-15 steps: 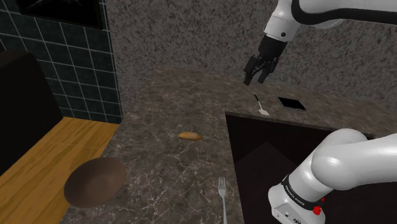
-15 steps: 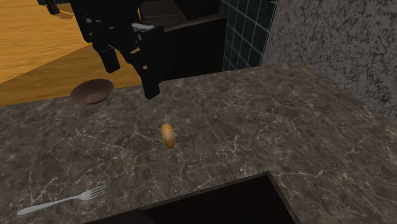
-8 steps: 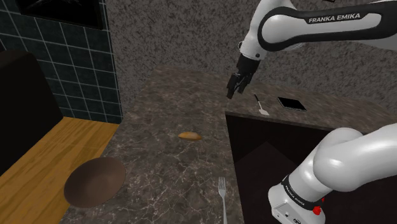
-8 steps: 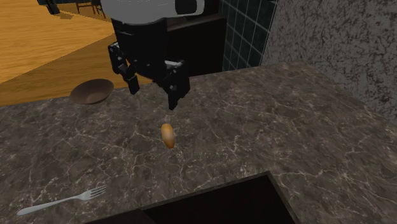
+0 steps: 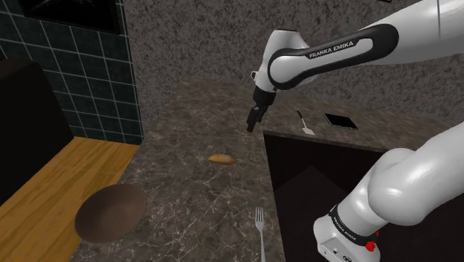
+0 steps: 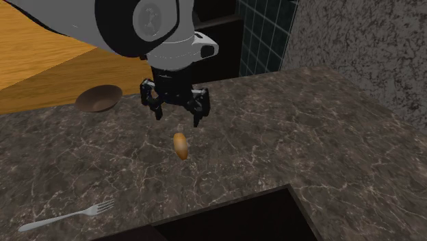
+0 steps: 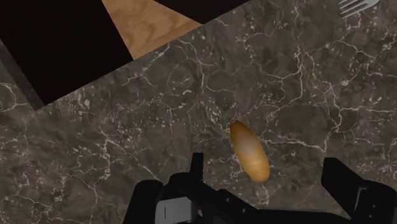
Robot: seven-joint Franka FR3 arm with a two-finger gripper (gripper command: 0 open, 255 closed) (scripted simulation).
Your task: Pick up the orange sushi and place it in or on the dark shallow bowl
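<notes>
Gripper (image 6: pixel 178 118): fingers spread, empty, above orange sushi (image 6: pixel 180 146). Fork (image 5: pixel 260 231), dark bowl (image 5: pixel 111 212): well apart, same marble counter (image 5: pixel 186 190).

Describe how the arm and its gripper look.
The arm is glossy white with rounded links and dark joint bands; one black band reads FRANKA EMIKA in white letters. A black ring and small red marks sit near its base. The gripper is mostly black, with two blocky fingers.

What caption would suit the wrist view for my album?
Open claw hovers above the orange sushi on a dark marbled countertop.
</notes>
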